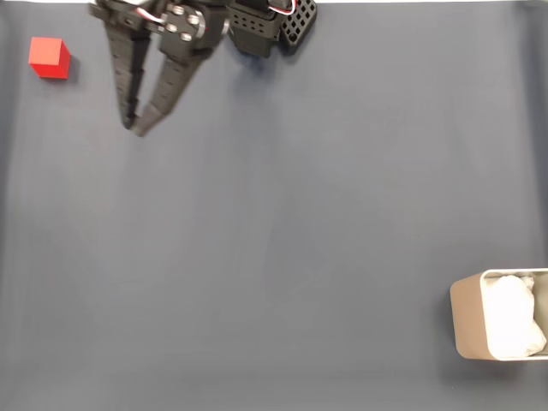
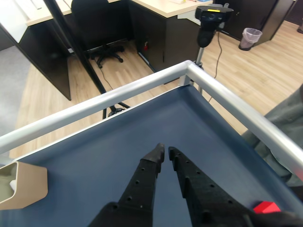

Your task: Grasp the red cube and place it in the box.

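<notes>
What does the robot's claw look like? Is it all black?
Mostly black. The gripper has two long, pointy black plastic fingers with rows of little round holes along them. In the fixed view there are silver screws near its base, thin red and white wires, and a black block with a grid of holes.

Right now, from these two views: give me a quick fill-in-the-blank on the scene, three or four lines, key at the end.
1. In the fixed view, the cube near the top-left corner is coloured ____.
2. The gripper holds ____.
3. In the fixed view, the box sits at the bottom-____ corner.
4. The lining inside the box is coloured ____.

Missing words: red; nothing; right; white
</notes>
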Controlling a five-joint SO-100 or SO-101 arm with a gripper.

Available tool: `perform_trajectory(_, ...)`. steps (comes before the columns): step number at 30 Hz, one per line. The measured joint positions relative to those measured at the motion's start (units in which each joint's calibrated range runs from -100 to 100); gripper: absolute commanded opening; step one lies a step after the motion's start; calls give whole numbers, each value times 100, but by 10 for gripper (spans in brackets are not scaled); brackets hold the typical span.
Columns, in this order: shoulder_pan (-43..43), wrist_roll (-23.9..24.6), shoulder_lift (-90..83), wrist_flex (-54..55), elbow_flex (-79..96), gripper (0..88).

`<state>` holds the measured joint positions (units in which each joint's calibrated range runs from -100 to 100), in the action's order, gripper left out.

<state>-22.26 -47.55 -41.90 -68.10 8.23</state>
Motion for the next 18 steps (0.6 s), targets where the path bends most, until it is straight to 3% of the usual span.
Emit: perform_trajectory(18,-1706,132,35,-143,0,0)
